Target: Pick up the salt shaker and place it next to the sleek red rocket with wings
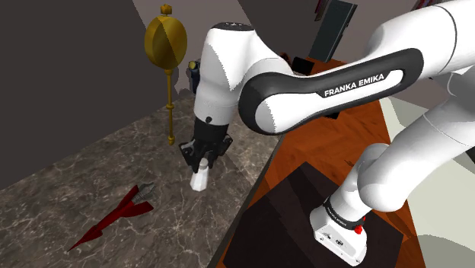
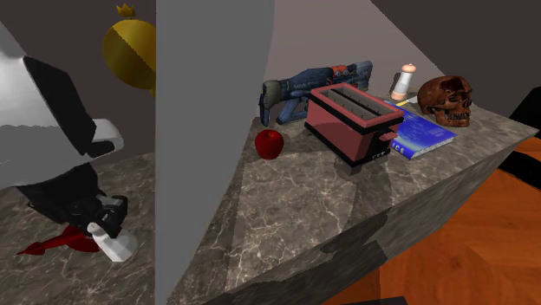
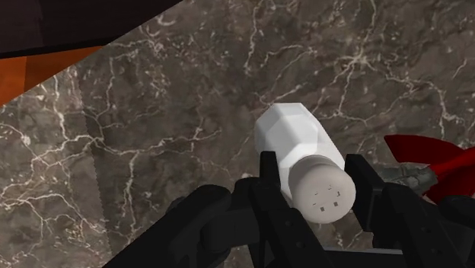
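Arm (image 1: 320, 91) bends downward, claw (image 1: 202, 161) clasping white salt shaker (image 1: 200, 180)

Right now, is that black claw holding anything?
Gripper: closed on the white salt shaker, clasped between its two fingers.

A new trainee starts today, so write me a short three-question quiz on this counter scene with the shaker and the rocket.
1. True or false: the gripper is shut on the white salt shaker.
2. The red rocket lies: A) under the toaster; B) flat on the marble counter, apart from the shaker; C) between the gripper's fingers.
3. Fill in: the round red fruit beside the toaster, on the second exterior view's left of it, is an ____.

Key: 1 true; 2 B; 3 apple.
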You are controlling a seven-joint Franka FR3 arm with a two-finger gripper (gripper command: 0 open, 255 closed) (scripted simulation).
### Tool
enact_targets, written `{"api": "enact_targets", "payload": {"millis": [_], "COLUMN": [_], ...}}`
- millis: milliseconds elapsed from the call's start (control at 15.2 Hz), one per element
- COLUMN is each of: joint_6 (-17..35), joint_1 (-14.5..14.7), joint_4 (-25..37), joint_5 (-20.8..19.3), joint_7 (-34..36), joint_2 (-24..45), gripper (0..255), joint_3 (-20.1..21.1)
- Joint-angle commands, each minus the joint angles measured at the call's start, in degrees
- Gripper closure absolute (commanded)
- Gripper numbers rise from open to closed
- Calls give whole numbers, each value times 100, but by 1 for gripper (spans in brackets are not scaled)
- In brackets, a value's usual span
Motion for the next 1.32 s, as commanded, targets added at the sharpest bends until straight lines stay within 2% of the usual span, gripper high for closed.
{"api": "enact_targets", "payload": {"millis": [0, 858, 1254], "joint_6": [166, 1197, 1219], "joint_1": [2, -2, -2], "joint_4": [-88, -650, -659], "joint_5": [-40, -346, -355], "joint_7": [36, 247, 254], "joint_2": [83, 625, 639], "gripper": [255, 255, 255], "joint_3": [30, 141, 142]}}
